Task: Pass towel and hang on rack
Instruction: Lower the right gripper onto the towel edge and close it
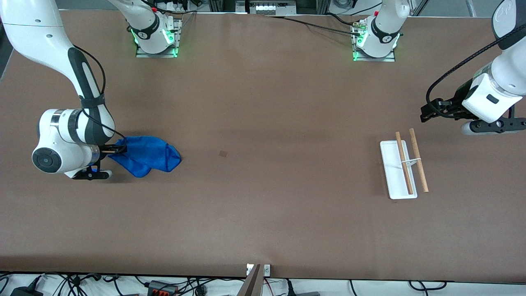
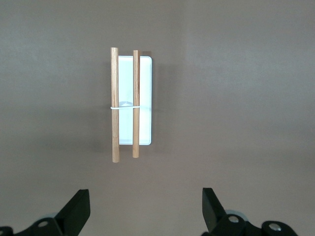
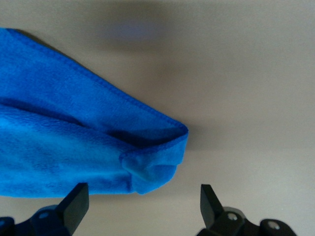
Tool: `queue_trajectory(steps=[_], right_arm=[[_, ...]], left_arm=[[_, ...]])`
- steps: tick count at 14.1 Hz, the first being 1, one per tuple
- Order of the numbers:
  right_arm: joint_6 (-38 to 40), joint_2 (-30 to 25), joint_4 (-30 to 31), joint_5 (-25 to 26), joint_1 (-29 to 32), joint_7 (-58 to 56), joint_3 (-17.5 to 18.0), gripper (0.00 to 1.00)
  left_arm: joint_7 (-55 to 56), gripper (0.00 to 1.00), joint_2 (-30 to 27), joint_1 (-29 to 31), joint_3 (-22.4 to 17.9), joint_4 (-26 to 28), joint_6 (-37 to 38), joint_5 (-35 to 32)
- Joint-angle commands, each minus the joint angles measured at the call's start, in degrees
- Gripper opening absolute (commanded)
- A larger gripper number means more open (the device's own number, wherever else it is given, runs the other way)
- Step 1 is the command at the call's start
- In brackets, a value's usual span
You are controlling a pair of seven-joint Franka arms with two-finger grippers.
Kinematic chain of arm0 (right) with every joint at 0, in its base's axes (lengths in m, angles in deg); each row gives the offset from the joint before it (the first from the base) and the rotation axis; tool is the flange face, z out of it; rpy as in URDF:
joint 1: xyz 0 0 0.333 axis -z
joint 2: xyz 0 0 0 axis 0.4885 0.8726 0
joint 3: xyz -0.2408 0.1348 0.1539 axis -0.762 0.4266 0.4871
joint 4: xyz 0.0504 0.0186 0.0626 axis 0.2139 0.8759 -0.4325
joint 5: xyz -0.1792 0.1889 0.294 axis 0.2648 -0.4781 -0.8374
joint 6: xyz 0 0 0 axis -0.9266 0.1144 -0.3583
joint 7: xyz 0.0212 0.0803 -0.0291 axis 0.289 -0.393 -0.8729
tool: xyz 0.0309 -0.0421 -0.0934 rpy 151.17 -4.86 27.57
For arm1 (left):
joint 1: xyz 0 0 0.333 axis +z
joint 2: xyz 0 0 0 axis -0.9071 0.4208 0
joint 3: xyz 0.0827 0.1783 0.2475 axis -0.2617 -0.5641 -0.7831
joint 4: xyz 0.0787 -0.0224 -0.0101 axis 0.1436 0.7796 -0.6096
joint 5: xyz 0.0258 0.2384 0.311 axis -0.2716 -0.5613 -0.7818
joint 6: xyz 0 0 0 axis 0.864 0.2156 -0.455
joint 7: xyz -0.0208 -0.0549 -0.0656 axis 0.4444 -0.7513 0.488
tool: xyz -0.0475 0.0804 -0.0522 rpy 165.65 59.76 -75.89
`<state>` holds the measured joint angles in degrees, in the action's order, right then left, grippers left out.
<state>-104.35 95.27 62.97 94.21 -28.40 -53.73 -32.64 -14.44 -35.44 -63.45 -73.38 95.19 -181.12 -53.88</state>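
We see a wide brown table (image 1: 263,197) with two white robot arms based along its upper edge in the front view, green lights glowing at both bases. The blue towel (image 1: 146,156) lies crumpled on the table toward the right arm's end, its longer side running along the table's length and one rounded end pointing toward the table's middle. The right gripper (image 1: 107,151) sits low at the towel's outer end; in the right wrist view its fingers (image 3: 74,204) are spread wide, with a folded, stitched corner of the towel (image 3: 147,162) lying just ahead of the gap, not pinched. The rack (image 1: 404,166) stands on the table toward the left arm's end, well apart from the towel. Its flat white base and two light-brown wooden rods run lengthwise from the robots' side toward the front camera, tilted slightly, with a thin white wire crossing the rods at mid-length. The left gripper (image 1: 429,112) hovers above the table near the rack, on the robots' side of it; in the left wrist view its fingers (image 2: 76,209) are spread wide and hold nothing, with the rack (image 2: 127,110) ahead of them. We can read no labels or writing. Cables lie along the table's near edge.
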Motion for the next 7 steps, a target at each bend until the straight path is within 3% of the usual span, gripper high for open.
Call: queue_trajectory(steps=[1, 7], right_arm=[[-0.31, 1.26, -0.43, 1.14, 0.74, -0.26, 0.32, 1.0], [-0.22, 2.23, -0.43, 0.52, 0.92, -0.08, 0.32, 0.97]], left_arm=[[-1.28, 1.0, 0.85, 0.63, 0.07, -1.83, 1.35, 1.59], [-1.37, 1.0, 0.85, 0.63, 0.07, -1.83, 1.7, 1.59]])
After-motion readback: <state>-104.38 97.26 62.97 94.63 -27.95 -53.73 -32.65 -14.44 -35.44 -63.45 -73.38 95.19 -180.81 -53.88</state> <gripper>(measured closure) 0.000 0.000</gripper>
